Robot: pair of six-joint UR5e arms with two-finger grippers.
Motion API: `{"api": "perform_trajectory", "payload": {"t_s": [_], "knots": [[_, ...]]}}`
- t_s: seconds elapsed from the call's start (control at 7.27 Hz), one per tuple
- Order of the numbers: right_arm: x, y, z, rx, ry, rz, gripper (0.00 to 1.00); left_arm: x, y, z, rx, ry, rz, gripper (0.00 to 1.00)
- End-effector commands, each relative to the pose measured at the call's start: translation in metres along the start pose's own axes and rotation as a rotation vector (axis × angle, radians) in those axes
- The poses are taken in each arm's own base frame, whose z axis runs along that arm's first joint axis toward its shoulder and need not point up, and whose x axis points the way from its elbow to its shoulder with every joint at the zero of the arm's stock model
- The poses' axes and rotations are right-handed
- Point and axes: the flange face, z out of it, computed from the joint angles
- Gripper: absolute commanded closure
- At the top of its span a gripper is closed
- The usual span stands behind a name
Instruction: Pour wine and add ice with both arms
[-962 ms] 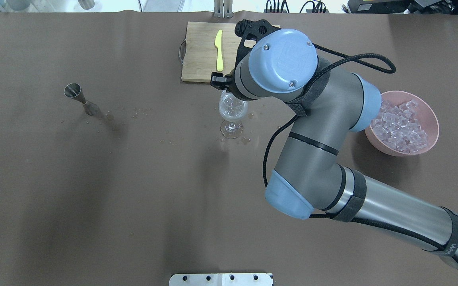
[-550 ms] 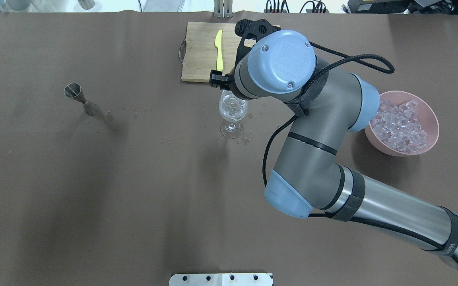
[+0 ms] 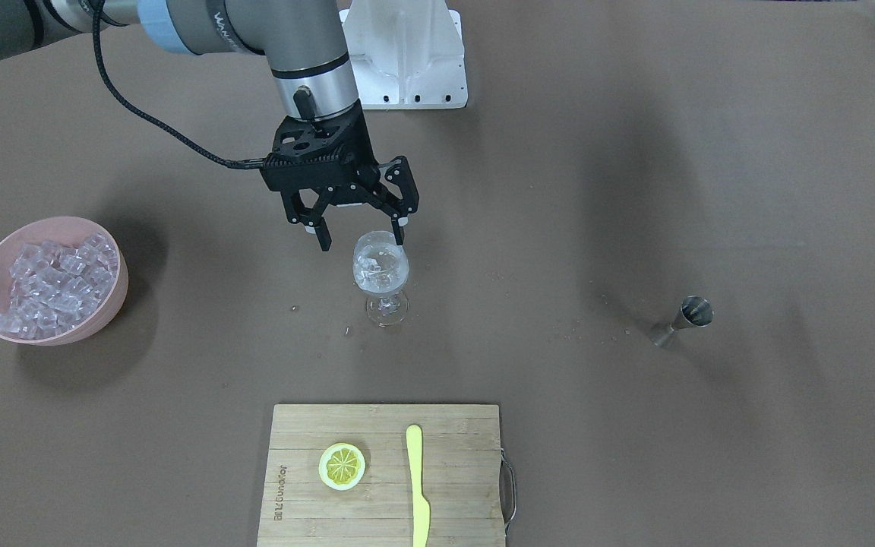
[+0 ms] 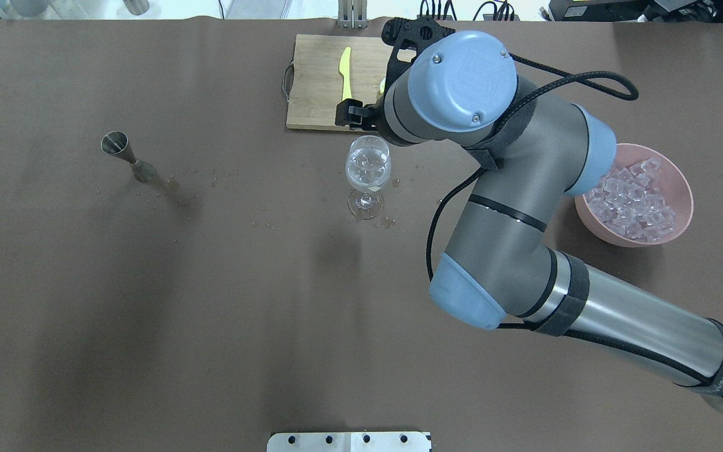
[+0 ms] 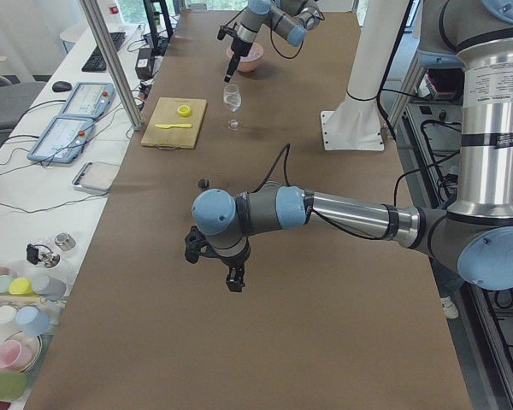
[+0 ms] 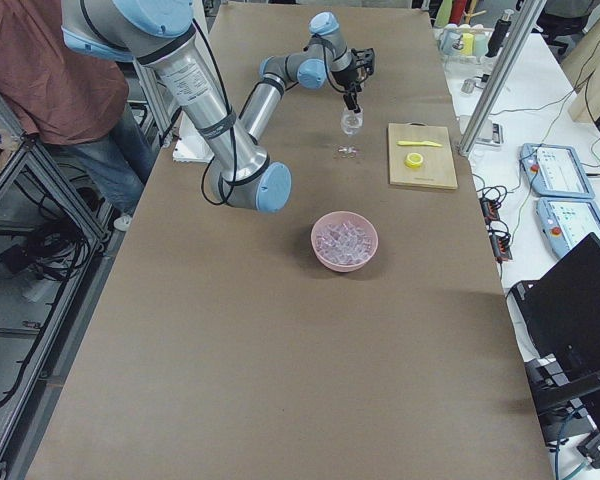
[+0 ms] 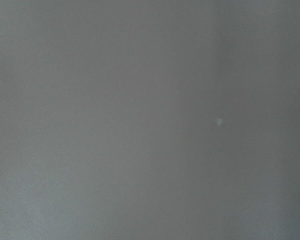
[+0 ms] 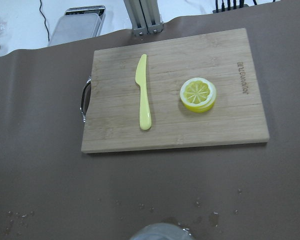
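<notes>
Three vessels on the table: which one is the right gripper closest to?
The stemmed wine glass holding ice cubes, mid-table: the right gripper hangs open close by its rim. The pink bowl and the steel jigger stand far off on opposite sides.

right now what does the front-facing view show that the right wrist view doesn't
Only the front-facing view shows the right gripper, open by the rim of the wine glass, the cubes inside that glass, the ice in the pink bowl, and the jigger. Only the right wrist view shows a grey tray and a metal post beyond the table's edge. Both share the cutting board, the yellow knife, the lemon slice and the glass, though the wrist view catches only its rim.
</notes>
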Motion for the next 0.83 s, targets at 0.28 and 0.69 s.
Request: {"api": "perform_trajectory", "payload": {"t_s": [0.28,0.69], "knots": [[0.194,-0.071,-0.012,-0.152,0.086,-0.092,0.01,0.0,-0.001,-0.001,0.006,-0.011,0.006,0.02],[0.373,-0.085,-0.012,-0.249,0.226,-0.311,0.01,-0.008,0.005,0.004,0.05,-0.048,0.064,0.02]]}}
